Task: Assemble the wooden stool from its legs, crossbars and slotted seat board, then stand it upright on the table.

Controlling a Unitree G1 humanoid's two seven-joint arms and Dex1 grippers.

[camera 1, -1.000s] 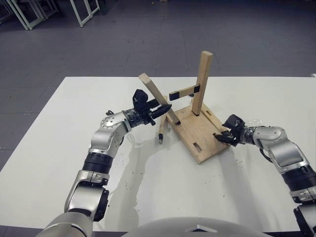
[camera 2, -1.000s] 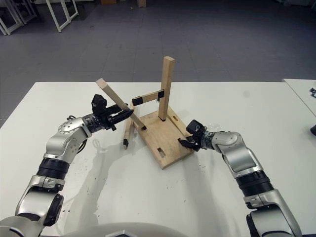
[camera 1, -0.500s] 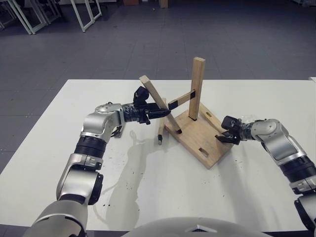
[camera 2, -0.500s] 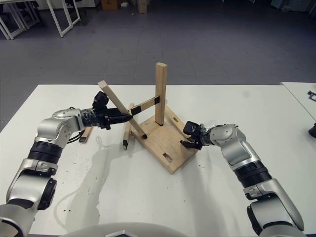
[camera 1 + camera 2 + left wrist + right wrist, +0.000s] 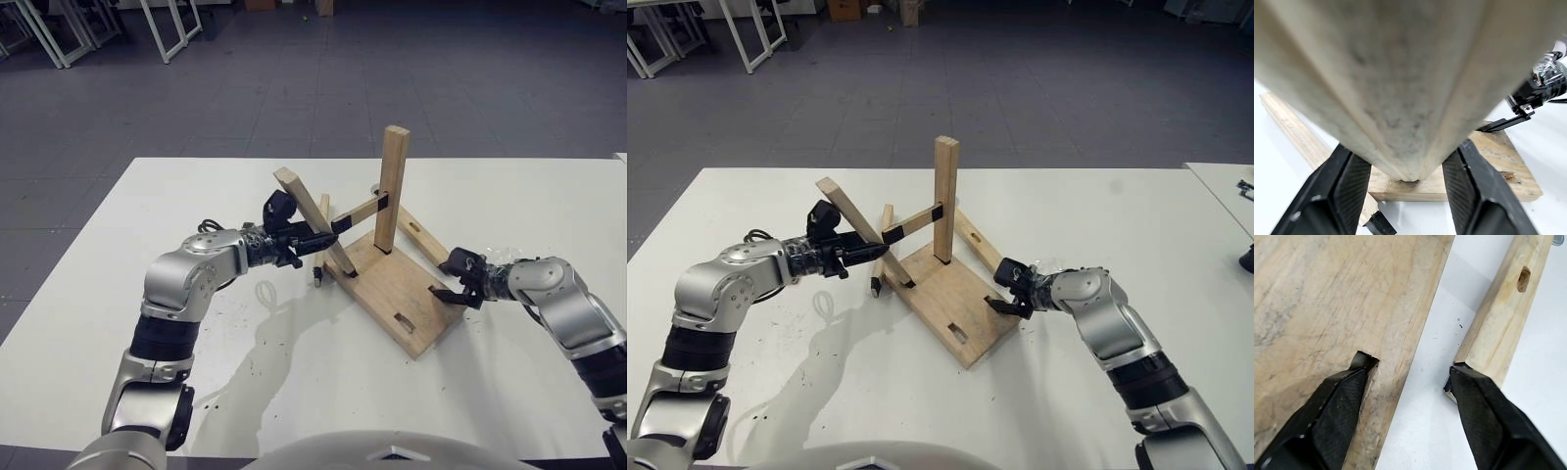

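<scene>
The left gripper point(image 5: 326, 236) clamps the leaning leg point(image 5: 300, 197). The right gripper point(image 5: 444, 278) sits spread open at the edge of the seat board point(image 5: 387, 291).

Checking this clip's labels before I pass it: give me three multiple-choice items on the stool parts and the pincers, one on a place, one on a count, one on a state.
1. Where is the right pincer?
A. At the right edge of the seat board
B. At the board's left edge
C. High above the board

2. How many legs stand straight up in the seat board?
A. One
B. Three
C. Four

3. The left pincer is:
A. Open, holding nothing
B. Shut on the seat board
C. Shut on the tilted leg

Answers:
1 A, its open tips sit at the board's right edge.
2 A, only the upright leg is vertical.
3 C, the left wrist view shows that leg clamped between its fingers.
</scene>
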